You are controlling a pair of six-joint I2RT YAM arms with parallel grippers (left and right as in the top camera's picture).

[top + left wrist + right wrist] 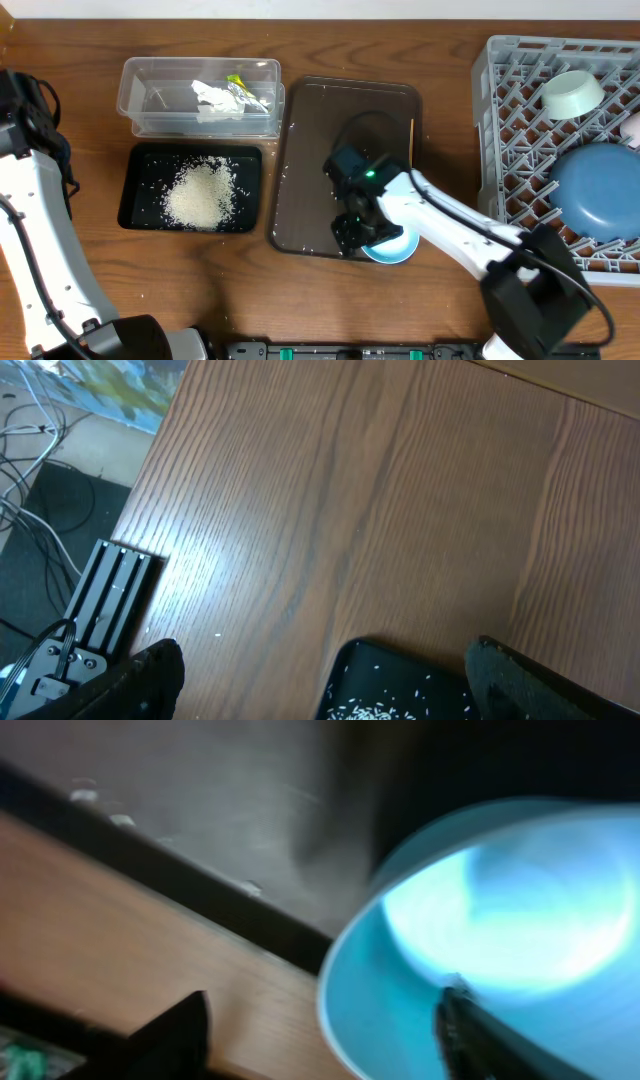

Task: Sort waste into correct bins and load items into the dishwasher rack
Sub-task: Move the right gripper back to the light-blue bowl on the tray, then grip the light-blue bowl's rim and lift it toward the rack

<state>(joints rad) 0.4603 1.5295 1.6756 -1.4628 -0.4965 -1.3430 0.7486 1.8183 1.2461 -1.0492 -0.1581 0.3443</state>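
Overhead, we see a smooth, dark brown serving tray (330, 130), rectangular with rounded corners, in the middle of the wood-grain desk (400, 40). At the tray's near right corner is the round, glossy light blue bowl (398, 250), white inside and overlapping the tray's edge. The right gripper (352, 228) is at that bowl. In the blurred right wrist view its fingers (175, 1030) stand apart with the bowl's rim between them, one outside and one inside. We read the gripper as open astride the rim, not clamped.

A thin wooden chopstick (411, 140) lies along the tray's right edge.

Left of the tray, on the far side, a clear plastic tub (140, 100) holds crumpled white paper (212, 95) and a yellow-green wrapper (237, 80). Nearer, a shallow black tray (135, 200) carries a heap of white rice grains (200, 195).

Right of the tray, the grey lattice rack (510, 120) holds a mint green bowl (572, 92), a large blue plate (600, 185) and a pink cup (632, 128), barely in frame.

The left gripper (330, 678) is spread wide and empty, above the desk at a corner of the black tray.
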